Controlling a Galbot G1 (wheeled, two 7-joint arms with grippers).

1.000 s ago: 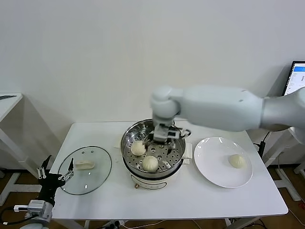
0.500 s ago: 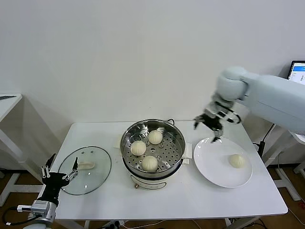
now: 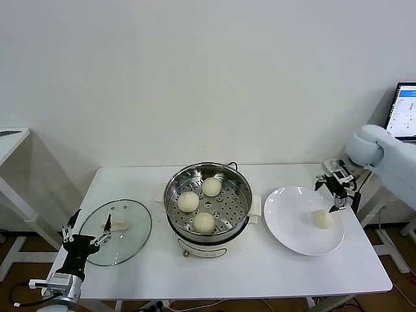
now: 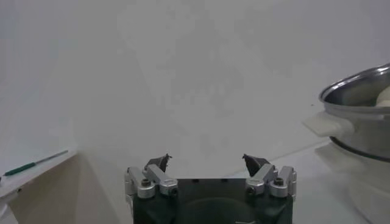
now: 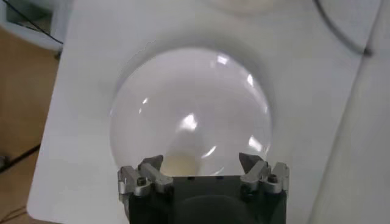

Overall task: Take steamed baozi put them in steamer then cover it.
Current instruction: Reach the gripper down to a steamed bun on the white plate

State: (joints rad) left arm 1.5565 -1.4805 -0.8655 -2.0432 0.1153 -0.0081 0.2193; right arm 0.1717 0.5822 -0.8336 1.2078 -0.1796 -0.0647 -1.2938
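The steamer [image 3: 240,185], a shiny steel pot on a cream base, stands mid-table and holds three cream-white baozi [image 3: 188,201] [image 3: 211,186] [image 3: 204,222] on its perforated tray. A fourth baozi [image 3: 322,220] lies on the white plate [image 3: 289,221] at the right; it also shows in the right wrist view [image 5: 178,164]. My right gripper [image 3: 337,195] is open and empty, hovering well above and behind that baozi. My left gripper [image 3: 86,235] is open and empty, raised at the table's front left by the glass lid. The steamer's rim shows in the left wrist view [image 4: 359,85].
The round clear glass lid [image 3: 133,227] lies flat on the table left of the steamer. A monitor edge [image 3: 404,107] stands at the far right. Another white table corner [image 3: 13,136] is at the far left.
My right gripper left the steamer, where it set down a third baozi, and swung right across the table to hover over the plate's baozi. My left gripper barely shifted.
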